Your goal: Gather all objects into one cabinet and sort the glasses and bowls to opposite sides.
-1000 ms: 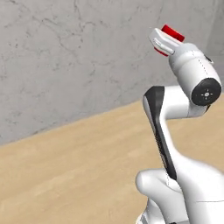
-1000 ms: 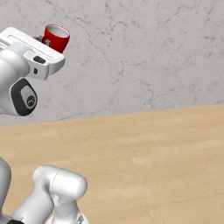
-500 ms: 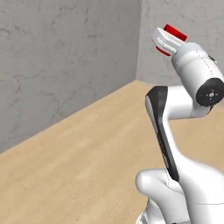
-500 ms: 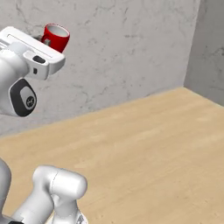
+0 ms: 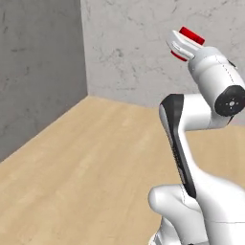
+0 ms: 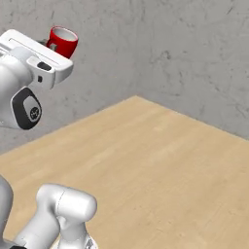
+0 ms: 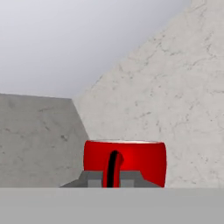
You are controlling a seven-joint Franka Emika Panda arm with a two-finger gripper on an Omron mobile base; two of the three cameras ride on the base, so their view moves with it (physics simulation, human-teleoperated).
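My gripper (image 5: 185, 44) is raised high and pointed upward, shut on a small bright red cup (image 5: 191, 35). From the right base view the red cup (image 6: 63, 41) sits upright above the white hand, its open mouth facing up. In the hand view the red cup (image 7: 135, 162) fills the lower middle, with its dark-edged handle (image 7: 113, 168) curving over its wall. The cabinet, the bowls and the other glass are out of view.
Grey marbled walls meet in a room corner (image 5: 83, 52) ahead of the base. A bare light wooden floor (image 6: 160, 160) stretches in front of the arm. A pale ceiling (image 7: 78, 39) lies beyond the cup in the hand view.
Both base views have swung round, bringing a wall corner into sight, so the base has turned. The arm keeps its raised pose with the red cup still gripped.
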